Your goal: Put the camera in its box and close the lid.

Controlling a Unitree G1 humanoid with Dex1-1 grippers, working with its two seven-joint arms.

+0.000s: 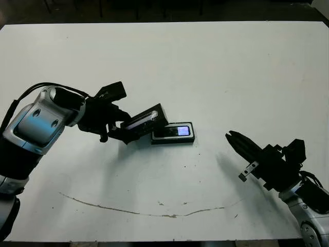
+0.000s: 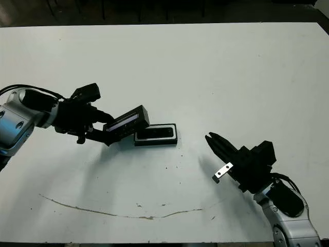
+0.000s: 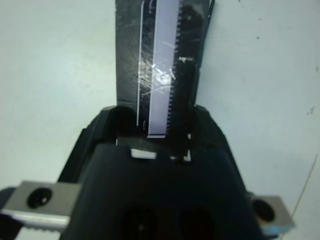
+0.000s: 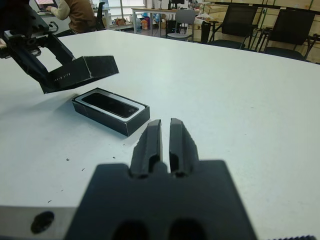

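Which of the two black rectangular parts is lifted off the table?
The lid, held tilted in the left gripper. The box lies flat on the table with the camera inside.

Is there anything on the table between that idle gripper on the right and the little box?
Nothing: bare white table separates the right gripper from the box, which both eye views show.
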